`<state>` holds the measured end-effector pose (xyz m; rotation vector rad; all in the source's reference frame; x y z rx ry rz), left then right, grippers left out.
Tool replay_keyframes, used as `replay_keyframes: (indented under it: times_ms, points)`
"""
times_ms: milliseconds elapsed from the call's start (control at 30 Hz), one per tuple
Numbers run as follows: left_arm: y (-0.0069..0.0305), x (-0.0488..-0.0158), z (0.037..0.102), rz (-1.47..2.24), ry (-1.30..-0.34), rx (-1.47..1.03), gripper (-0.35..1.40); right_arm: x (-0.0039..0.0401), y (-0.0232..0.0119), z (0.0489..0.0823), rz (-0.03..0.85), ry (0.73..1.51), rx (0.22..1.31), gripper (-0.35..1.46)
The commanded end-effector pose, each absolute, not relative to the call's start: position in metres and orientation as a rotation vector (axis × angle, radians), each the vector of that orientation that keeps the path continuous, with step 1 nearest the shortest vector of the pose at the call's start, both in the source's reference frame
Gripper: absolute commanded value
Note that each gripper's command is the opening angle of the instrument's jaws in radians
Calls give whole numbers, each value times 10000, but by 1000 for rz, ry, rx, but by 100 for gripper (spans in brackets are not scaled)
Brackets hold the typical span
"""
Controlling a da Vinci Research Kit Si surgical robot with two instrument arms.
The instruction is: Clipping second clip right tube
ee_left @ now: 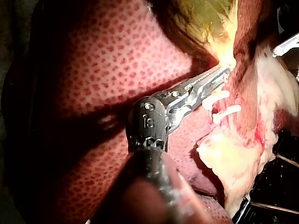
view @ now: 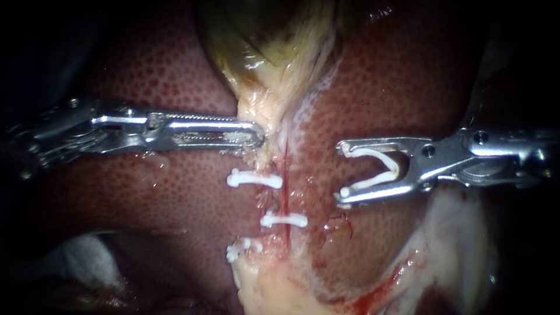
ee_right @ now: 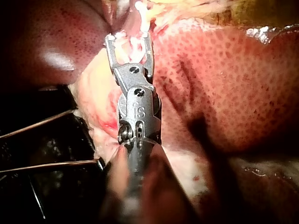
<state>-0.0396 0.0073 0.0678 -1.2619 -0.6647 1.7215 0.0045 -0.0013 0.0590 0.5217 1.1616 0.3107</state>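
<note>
Our left instrument is reaching in from the left. Its jaws are closed on the pale tissue and holding it just near of the gallbladder. Our left wrist view shows the same: the jaws of the left instrument are closed on that pale strand.

Our right instrument is coming in from the right. Its jaws are standing wide apart and carrying an open clip seated between them, one arm against each jaw. It is hovering over the liver, with its mouth facing left.

The right tube is showing as a thin red line running far to near, between the two instruments. The open clip is sitting to the right of it, clearly apart and not around it.

Three closed white clips are lying across the strands: a far clip whose right end is touching the red line, a middle clip crossing it, and a near clip further left.

In our right wrist view the right instrument is spreading its jaws just short of the pale tissue.
</note>
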Motion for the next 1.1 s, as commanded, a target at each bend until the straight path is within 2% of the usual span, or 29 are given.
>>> replay_keyframes:
  times_ms: [33,167,667,867,1100]
  points:
    - [73,-396,678,1722,-665,-1262,-35,45,-13,590,310,1162,520,49]
    - [75,-389,674,1722,-672,-1263,-35,45,-13,590,303,1164,519,49]
    - [105,-317,614,1656,-624,-1309,-35,46,-13,594,301,1165,520,49]
    - [104,-312,612,1653,-621,-1310,-35,51,-17,599,300,1168,517,49]
    - [103,-311,611,1653,-620,-1310,-35,77,-33,634,274,1153,514,49]
